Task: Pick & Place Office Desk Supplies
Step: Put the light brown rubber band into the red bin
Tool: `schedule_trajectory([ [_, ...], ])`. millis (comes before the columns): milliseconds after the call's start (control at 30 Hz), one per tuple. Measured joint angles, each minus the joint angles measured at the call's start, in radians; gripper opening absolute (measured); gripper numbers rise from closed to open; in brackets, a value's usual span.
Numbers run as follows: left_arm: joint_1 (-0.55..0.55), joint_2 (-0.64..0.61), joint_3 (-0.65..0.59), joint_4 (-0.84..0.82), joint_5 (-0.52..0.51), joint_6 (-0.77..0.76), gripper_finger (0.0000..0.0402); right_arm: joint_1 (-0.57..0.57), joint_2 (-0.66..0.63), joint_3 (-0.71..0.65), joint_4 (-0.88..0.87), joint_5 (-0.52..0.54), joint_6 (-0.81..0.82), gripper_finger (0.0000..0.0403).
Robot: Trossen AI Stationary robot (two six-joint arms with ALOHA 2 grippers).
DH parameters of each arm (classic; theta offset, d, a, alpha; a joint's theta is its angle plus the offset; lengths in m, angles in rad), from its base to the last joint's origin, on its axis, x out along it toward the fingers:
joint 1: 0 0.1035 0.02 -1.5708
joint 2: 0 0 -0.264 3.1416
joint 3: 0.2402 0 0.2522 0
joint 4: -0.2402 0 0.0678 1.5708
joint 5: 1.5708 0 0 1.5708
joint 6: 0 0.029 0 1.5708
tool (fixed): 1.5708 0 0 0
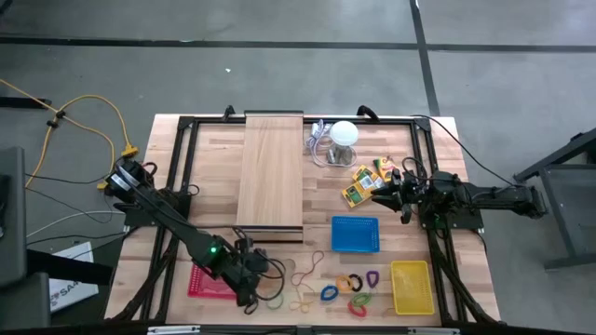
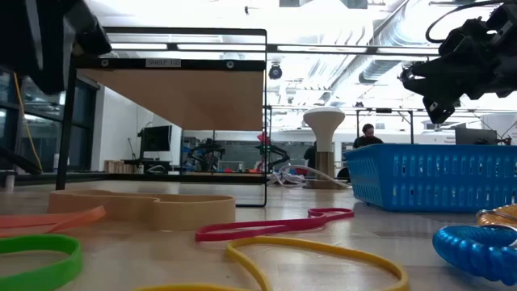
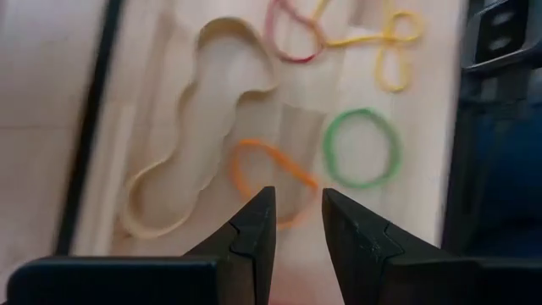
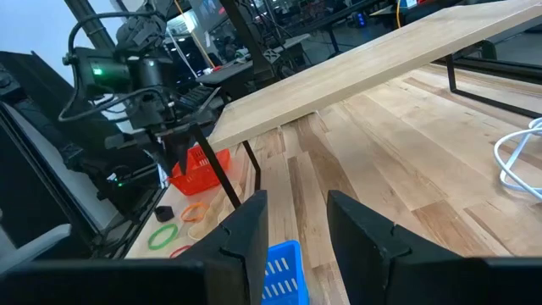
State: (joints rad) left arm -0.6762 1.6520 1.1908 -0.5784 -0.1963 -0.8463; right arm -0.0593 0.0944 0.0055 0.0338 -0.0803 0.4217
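Left end effector [image 3: 298, 222], released and empty, hovers just above the orange rubber band [image 3: 273, 174].

Three baskets [image 1: 355, 234], three yellow packs [image 1: 362, 184], six coloured coil rings.

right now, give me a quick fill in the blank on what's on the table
1. The basket beside the board is ____.
2. The basket at the table's right front corner is ____.
3. The left gripper, jaws open, hovers over an ____ band.
4. The right gripper holds ____.

Missing: blue; yellow; orange; nothing
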Motion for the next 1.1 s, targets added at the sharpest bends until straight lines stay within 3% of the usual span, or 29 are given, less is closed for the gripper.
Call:
schedule_trajectory([
  [467, 0.051, 0.003, 0.000, 0.007, 0.009, 0.046, 0.0093, 0.000, 0.000, 0.000, 0.000, 0.000, 0.000, 0.0111],
  [867, 0.112, 0.096, 0.000, 0.054, 0.062, 0.080, 0.0093, 0.000, 0.000, 0.000, 0.000, 0.000, 0.000, 0.0111],
  [1100, 0.102, 0.109, -0.001, 0.084, 0.028, 0.114, 0.0093, 0.000, 0.000, 0.000, 0.000, 0.000, 0.000, 0.0111],
])
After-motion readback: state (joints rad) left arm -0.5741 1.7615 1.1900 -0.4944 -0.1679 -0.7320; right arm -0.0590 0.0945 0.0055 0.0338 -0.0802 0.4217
